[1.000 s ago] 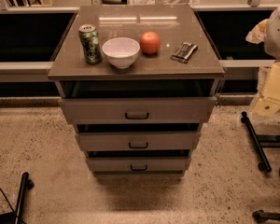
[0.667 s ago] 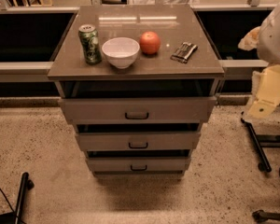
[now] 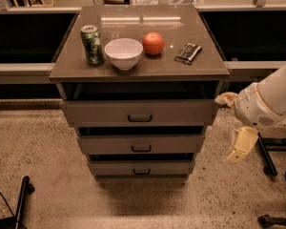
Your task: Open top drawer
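The top drawer (image 3: 181, 112) is the widest of three grey-beige drawers in the cabinet, with a small dark pull handle (image 3: 140, 118) at its centre. A dark gap shows between its front and the cabinet top. My gripper (image 3: 226, 128) hangs at the right of the cabinet, level with the top and middle drawers, just off the drawer's right end. Its two beige fingers (image 3: 241, 144) stand wide apart, holding nothing. It does not touch the handle.
On the cabinet top (image 3: 148, 66) stand a green can (image 3: 92, 45), a white bowl (image 3: 123, 53), an orange fruit (image 3: 153, 44) and a small dark packet (image 3: 188, 53). Two narrower drawers (image 3: 141, 144) lie below. Dark stand legs (image 3: 266, 154) are on the floor at right.
My arm and gripper have moved left and down, from the right edge of view to beside the cabinet's right side. The drawers have not moved.
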Controlling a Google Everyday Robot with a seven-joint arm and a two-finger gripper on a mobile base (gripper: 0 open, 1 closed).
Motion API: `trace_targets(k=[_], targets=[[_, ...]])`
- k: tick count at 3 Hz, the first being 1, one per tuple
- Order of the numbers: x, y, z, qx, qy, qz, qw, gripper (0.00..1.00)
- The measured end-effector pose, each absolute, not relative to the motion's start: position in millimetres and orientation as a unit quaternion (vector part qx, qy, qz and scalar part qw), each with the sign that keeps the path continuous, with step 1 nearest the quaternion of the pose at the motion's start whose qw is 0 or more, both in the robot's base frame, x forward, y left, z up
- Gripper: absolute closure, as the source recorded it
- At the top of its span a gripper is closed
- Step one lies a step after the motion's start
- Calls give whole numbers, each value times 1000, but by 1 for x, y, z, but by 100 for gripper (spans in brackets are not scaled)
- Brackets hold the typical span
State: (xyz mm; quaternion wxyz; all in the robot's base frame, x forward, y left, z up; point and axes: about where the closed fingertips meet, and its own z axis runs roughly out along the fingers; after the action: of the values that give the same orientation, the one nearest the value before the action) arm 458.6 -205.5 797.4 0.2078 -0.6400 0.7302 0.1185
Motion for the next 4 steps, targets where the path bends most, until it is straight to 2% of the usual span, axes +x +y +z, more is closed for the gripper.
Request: trace_targets(k=[1,4], targets=[[459,-205,797,-640,731,119,207,0],[557,-219,706,-555,793,102,229,0]])
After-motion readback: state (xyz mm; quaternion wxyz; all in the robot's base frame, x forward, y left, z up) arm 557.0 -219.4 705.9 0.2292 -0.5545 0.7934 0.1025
